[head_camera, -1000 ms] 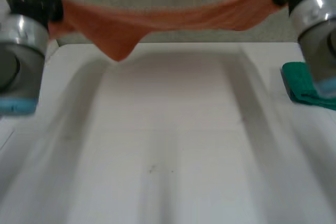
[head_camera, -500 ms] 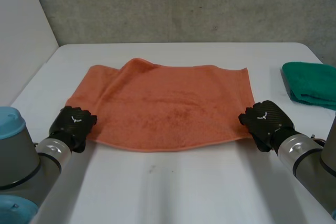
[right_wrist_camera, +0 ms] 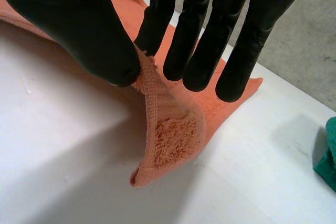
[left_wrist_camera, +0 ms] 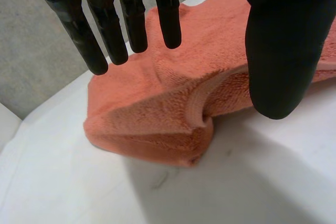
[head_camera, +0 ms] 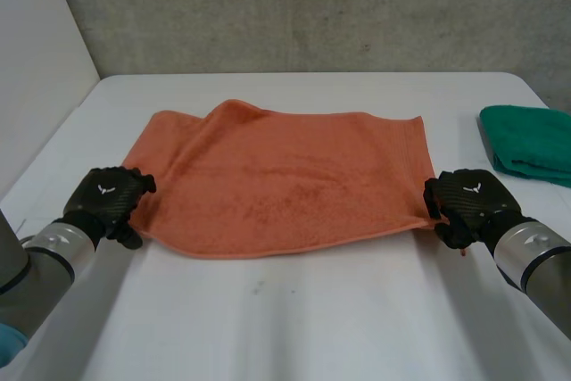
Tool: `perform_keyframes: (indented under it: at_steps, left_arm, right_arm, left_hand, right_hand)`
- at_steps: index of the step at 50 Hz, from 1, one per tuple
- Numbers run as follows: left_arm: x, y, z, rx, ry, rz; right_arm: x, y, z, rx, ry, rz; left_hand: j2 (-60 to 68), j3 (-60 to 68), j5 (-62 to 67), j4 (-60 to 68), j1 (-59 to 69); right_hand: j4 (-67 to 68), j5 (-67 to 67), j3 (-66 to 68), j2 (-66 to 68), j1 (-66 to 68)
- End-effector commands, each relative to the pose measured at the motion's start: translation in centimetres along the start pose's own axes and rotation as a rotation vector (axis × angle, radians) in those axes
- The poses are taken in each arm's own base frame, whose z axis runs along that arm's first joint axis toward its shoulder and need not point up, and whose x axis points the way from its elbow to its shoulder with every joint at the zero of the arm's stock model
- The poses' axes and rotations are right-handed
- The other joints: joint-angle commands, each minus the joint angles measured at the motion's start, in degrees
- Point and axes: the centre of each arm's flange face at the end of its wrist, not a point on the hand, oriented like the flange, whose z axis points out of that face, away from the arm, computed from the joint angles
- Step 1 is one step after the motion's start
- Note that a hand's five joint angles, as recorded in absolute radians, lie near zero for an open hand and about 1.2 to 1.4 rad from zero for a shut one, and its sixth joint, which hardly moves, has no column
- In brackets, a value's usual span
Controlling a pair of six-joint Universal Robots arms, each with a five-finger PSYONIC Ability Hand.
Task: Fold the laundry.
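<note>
The head camera looks down from behind the near edge of the orange towel (head_camera: 285,180), across the whole worktop (head_camera: 312,327) to the wall (head_camera: 312,6); each wrist camera hangs close over one near corner of the towel, looking along the left hand (left_wrist_camera: 131,19) or the right hand (right_wrist_camera: 199,30); the head view shares both corners.

Legible words, numbers, brand names: none.
Sign 1: small white wing-shaped emblem on the back of the left hand (head_camera: 109,201), seen in the head view; too small to resolve into letters.
Sign 2: matching white emblem on the back of the right hand (head_camera: 469,201).
Orange towel (head_camera: 285,176), folded green cloth (head_camera: 526,140): plain pile, nothing readable.
</note>
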Motion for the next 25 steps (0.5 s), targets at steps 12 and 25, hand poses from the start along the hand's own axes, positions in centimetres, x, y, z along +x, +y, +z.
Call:
perform_keyframes:
  at_steps: [12,25]
  left_arm:
    - [-0.1,1.4,3.1,-0.020,0.012,-0.008]
    - [-0.3,1.1,4.5,-0.001,-0.017,-0.029]
  right_arm:
    - [1.6,-0.3,0.1,0.015,0.060,0.056]
    - [2.1,-1.0,-0.2,0.063,0.091,0.070]
  left_hand:
    - [6.58,6.40,7.31,7.18,6.06]
    - [11.45,11.28,12.19,12.06,10.93]
  right_hand:
    - [11.61,12.90,12.42,12.46,23.28]
    - [11.61,12.90,12.42,12.46,23.28]
